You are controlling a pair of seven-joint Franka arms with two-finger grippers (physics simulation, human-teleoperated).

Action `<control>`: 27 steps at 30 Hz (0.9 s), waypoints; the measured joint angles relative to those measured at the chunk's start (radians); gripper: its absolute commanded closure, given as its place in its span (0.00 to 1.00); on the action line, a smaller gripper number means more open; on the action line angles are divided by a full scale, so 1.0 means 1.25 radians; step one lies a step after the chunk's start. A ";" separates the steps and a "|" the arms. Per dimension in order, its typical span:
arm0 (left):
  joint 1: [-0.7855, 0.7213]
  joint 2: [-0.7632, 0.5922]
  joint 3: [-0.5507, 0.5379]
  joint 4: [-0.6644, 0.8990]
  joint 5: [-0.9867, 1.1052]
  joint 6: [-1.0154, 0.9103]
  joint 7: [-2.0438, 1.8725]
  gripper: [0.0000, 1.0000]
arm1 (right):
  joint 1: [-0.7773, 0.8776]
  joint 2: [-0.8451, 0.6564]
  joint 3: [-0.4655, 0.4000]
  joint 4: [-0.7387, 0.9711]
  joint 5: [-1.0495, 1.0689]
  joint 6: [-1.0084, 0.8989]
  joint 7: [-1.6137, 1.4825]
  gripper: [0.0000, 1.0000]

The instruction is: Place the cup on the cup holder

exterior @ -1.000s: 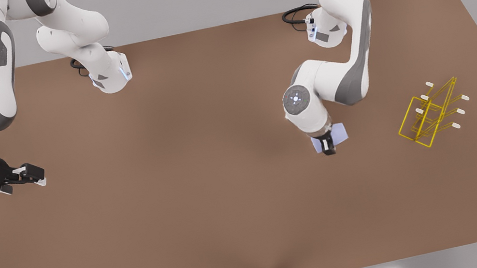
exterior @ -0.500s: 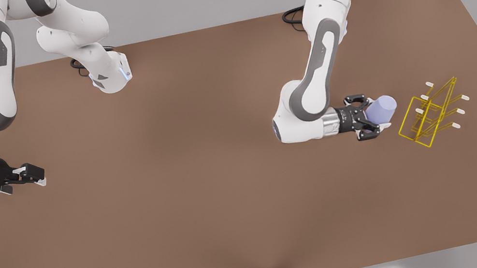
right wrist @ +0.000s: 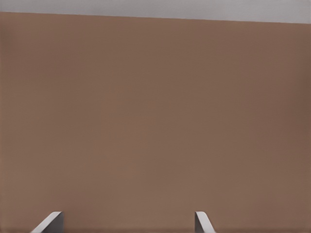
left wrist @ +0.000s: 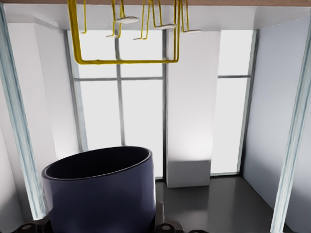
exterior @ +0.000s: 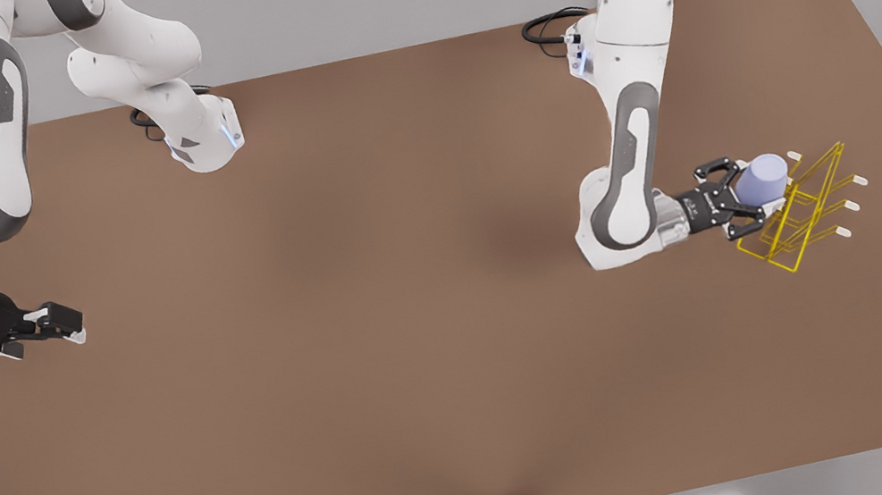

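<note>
Fingers of the left gripper (exterior: 746, 199) pinch the pale lavender-blue tapered cup (exterior: 759, 180), carried upside down at the yellow wire cup holder (exterior: 798, 216) near the brown table's (exterior: 380, 313) front-view right edge. Seating it likely means lining its open mouth with a white-capped prong. Right gripper (exterior: 59, 322), fingers spread, waits by the opposite edge.

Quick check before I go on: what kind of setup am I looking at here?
Likely a simulated lab bench: a bare brown table with metal frame posts, two Franka arms, the left gripper holding the cup at the cup holder, the right gripper waiting, open.
</note>
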 measured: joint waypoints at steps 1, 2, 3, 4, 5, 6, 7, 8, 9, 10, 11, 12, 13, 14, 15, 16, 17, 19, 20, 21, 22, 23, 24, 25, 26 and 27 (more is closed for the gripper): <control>0.006 0.002 0.008 0.000 0.004 0.008 -0.009 0.33 | 0.000 0.000 0.000 0.000 0.000 0.000 0.000 0.00; 0.015 0.006 0.012 0.000 0.011 0.017 -0.018 0.33 | 0.000 0.000 0.000 0.000 0.000 0.000 0.000 0.00; 0.028 0.010 0.015 0.000 0.020 0.026 -0.027 0.33 | 0.000 0.000 0.000 0.000 0.000 0.000 0.000 0.00; 0.039 0.015 0.016 0.000 0.028 0.035 -0.036 0.33 | 0.000 0.000 0.000 0.000 0.000 0.000 0.000 0.00; 0.049 0.018 0.017 -0.001 0.035 0.042 -0.045 0.33 | 0.000 0.000 0.000 0.000 0.000 0.000 0.000 0.00; 0.059 0.023 0.017 -0.001 0.042 0.050 -0.053 0.33 | 0.000 0.000 0.000 0.000 0.000 0.000 0.000 0.00; 0.071 0.030 0.018 -0.001 0.052 0.058 -0.062 0.33 | 0.000 -0.001 0.000 0.000 0.000 0.000 0.000 0.00; 0.078 0.035 0.018 0.000 0.060 0.066 -0.070 0.33 | 0.000 -0.001 0.000 0.000 0.000 0.000 0.000 0.00; 0.084 0.041 0.018 0.000 0.066 0.074 -0.078 0.33 | 0.000 -0.001 0.000 0.000 0.000 0.000 0.000 0.00; 0.086 0.048 0.017 0.001 0.071 0.082 -0.087 0.33 | 0.000 -0.001 0.000 0.000 0.000 0.000 0.000 0.00; 0.087 0.055 0.017 0.001 0.074 0.089 -0.095 0.33 | 0.000 -0.001 0.000 0.000 0.000 0.000 0.000 0.00; 0.087 0.062 0.016 0.001 0.076 0.094 -0.103 0.33 | 0.000 -0.001 0.000 0.000 0.000 0.000 0.000 0.00; 0.087 0.066 0.016 0.000 0.078 0.099 -0.112 0.33 | 0.000 -0.001 0.000 0.000 0.000 0.000 0.000 0.00; 0.087 0.068 0.016 -0.001 0.080 0.103 -0.120 0.33 | 0.000 0.000 0.000 0.000 0.000 0.000 0.000 0.00; 0.087 0.068 0.015 -0.002 0.080 0.106 -0.127 0.33 | 0.000 0.000 0.000 0.000 0.000 0.000 0.000 0.00; 0.087 0.067 0.015 -0.009 0.080 0.109 -0.135 0.33 | 0.000 0.000 0.000 0.000 0.000 0.000 0.000 0.00; 0.087 0.066 0.015 -0.016 0.080 0.111 -0.142 0.33 | 0.000 0.000 0.000 0.000 0.000 0.000 0.000 0.00; 0.086 0.064 0.016 -0.032 0.079 0.113 -0.158 0.33 | 0.000 0.000 0.000 0.000 0.000 0.000 0.000 0.00; 0.086 0.062 0.016 -0.040 0.079 0.114 -0.165 0.33 | 0.000 0.000 0.000 0.000 0.000 0.000 0.000 0.00; 0.086 0.061 0.016 -0.049 0.078 0.114 -0.173 0.33 | 0.000 0.000 0.000 0.000 0.000 0.000 0.000 0.00; 0.086 0.059 0.016 -0.058 0.078 0.115 -0.181 0.33 | 0.000 0.000 0.000 0.000 0.000 0.000 0.000 0.00; 0.086 0.053 0.017 -0.069 0.077 0.115 -0.188 0.33 | 0.000 0.000 0.000 0.000 0.000 0.000 0.000 0.00; 0.085 0.049 0.017 -0.079 0.077 0.114 -0.195 0.33 | 0.000 0.000 0.000 0.000 0.000 0.000 0.000 0.00; 0.085 0.046 0.017 -0.085 0.076 0.113 -0.202 0.33 | 0.000 0.000 0.000 0.000 0.000 0.000 0.000 0.00; 0.086 0.043 0.017 -0.090 0.076 0.112 -0.208 0.33 | 0.000 0.000 0.000 0.000 0.000 0.000 0.000 0.00; 0.086 0.040 0.017 -0.096 0.076 0.112 -0.214 0.33 | 0.000 0.000 0.000 0.000 0.000 0.000 0.001 0.00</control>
